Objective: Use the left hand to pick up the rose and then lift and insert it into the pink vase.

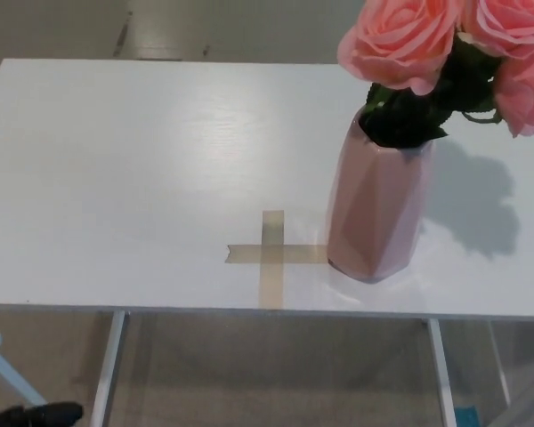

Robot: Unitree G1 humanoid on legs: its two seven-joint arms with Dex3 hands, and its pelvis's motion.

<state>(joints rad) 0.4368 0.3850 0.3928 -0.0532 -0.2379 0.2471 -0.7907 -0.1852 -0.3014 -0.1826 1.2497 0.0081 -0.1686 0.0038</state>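
The pink faceted vase (376,212) stands upright on the white table (133,169), right of centre. Pink roses (400,40) with dark green leaves stand in its mouth, and more blooms (521,67) reach the picture's right edge. No rose lies loose on the table. Only a dark sliver of my left hand (34,414) shows at the bottom left corner, below the table's front edge and far from the vase. My right hand does not show.
A cross of tan tape (271,253) is stuck on the table just left of the vase's foot. The vase casts a shadow to its right. Below the front edge are the table's white legs (109,365) and the floor.
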